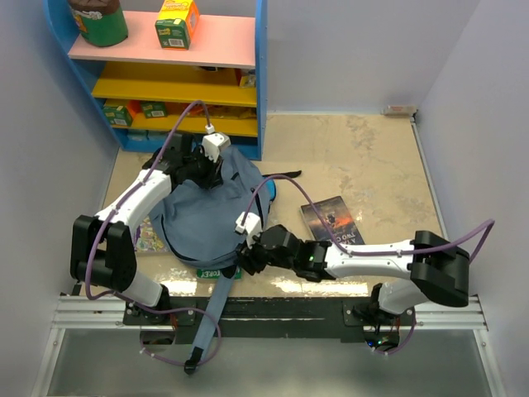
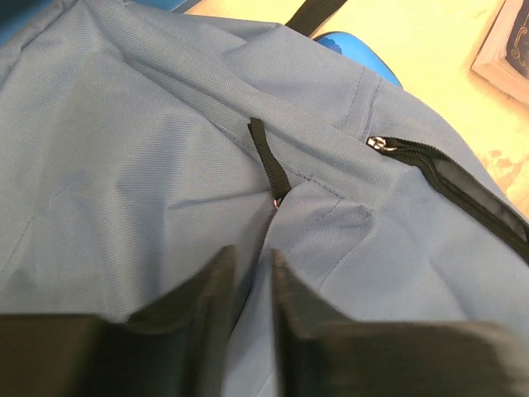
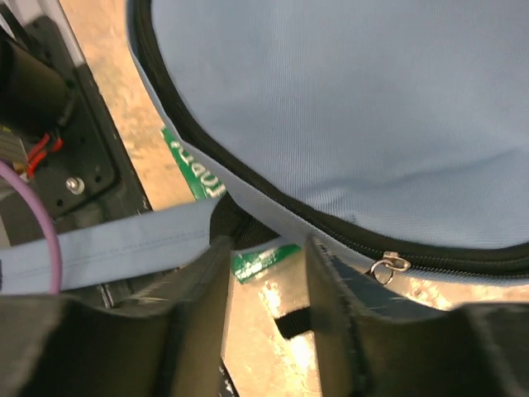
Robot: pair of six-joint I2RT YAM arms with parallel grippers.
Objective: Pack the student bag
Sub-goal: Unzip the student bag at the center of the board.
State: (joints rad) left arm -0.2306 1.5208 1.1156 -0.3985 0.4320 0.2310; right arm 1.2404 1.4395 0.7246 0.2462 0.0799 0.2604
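The student bag [image 1: 198,219] is a slate-blue fabric backpack lying flat on the table in front of the left arm. My left gripper [image 1: 212,172] sits on its far top part. In the left wrist view the left gripper [image 2: 254,258] is nearly shut, over the bag fabric [image 2: 165,165] just below a black zip pull tab [image 2: 269,161]. My right gripper [image 1: 245,260] is at the bag's near right edge. In the right wrist view the right gripper [image 3: 266,245] is open and empty, just below the bag's black zip line [image 3: 207,157] and a metal zip slider [image 3: 388,266].
A green card or booklet [image 1: 216,271] pokes out under the bag's near edge. A dark book [image 1: 333,223] lies to the right. A colourful printed item [image 1: 147,237] lies at the left. A shoulder strap [image 1: 216,308] trails over the arm rail. A blue shelf unit [image 1: 261,74] stands behind.
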